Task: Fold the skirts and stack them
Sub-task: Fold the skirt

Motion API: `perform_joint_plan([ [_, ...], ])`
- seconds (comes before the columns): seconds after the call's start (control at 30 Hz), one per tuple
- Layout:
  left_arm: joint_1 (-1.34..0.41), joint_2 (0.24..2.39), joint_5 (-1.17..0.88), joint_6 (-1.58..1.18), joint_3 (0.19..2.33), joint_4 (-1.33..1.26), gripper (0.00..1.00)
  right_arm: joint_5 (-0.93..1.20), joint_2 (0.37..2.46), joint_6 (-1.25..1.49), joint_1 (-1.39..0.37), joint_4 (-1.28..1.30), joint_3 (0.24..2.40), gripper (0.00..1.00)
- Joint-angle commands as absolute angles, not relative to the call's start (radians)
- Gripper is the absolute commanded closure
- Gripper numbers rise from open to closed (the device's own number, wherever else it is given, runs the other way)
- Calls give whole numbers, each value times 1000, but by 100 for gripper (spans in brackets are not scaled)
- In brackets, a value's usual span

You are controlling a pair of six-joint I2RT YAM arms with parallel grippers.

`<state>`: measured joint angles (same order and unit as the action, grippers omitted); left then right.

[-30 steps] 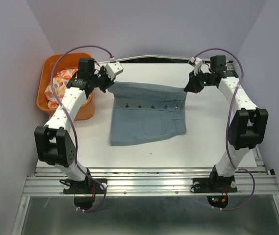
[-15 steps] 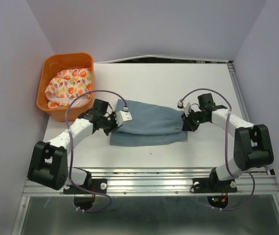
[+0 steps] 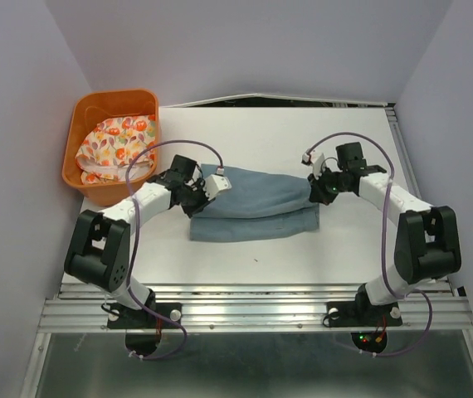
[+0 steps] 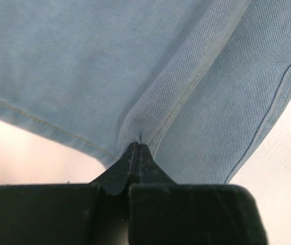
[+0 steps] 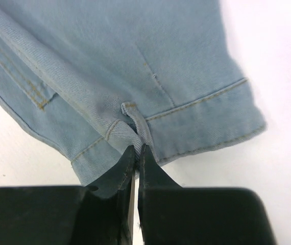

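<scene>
Denim skirt point(image 3: 257, 201) lies between left claw point(image 4: 137, 147) and right claw point(image 5: 137, 148), pinched by each.

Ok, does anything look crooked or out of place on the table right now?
Only the fold. On the denim skirt, the upper layer stops short of the lower one, leaving a strip uncovered along the near edge. The left gripper and right gripper are both shut on its ends.
</scene>
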<state>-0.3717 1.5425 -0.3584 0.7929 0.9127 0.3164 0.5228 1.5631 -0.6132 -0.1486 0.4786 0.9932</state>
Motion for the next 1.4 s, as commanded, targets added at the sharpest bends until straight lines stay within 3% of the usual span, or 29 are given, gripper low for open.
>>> perform_joint_plan([
  [0.0, -368, 1479, -328, 781, 1035, 414, 100, 499, 1529, -592, -152, 495, 1150, 99],
  [0.23, -368, 1353, -344, 825, 1111, 592, 100, 535, 1399, -636, -152, 597, 1194, 99],
  [0.6, -437, 1288, -388, 881, 790, 549, 97, 448, 1373, -814, -161, 489, 833, 99],
  [0.63, -452, 1301, -384, 865, 752, 513, 83, 449, 1377, -830, -161, 488, 806, 96],
  [0.7, -457, 1315, -367, 851, 727, 473, 72, 463, 1373, -856, -161, 520, 782, 85],
  [0.73, -457, 1327, -361, 853, 716, 471, 72, 477, 1364, -862, -161, 558, 779, 73],
  [0.8, -457, 1327, -348, 861, 712, 494, 67, 508, 1332, -856, -161, 612, 787, 58],
  [0.87, -457, 1287, -377, 862, 745, 534, 51, 557, 1254, -833, -161, 684, 831, 43],
  [0.93, -457, 1237, -408, 853, 787, 590, 27, 557, 1197, -767, -161, 683, 863, 32],
  [0.97, -457, 1183, -417, 848, 825, 601, 24, 549, 1157, -752, -161, 675, 897, 24],
  [1.1, -457, 1140, -422, 818, 909, 633, 24, 558, 1163, -681, -161, 686, 1029, 24],
  [1.37, -457, 1282, -420, 606, 945, 470, 44, 615, 1466, -517, -170, 586, 1198, 42],
])
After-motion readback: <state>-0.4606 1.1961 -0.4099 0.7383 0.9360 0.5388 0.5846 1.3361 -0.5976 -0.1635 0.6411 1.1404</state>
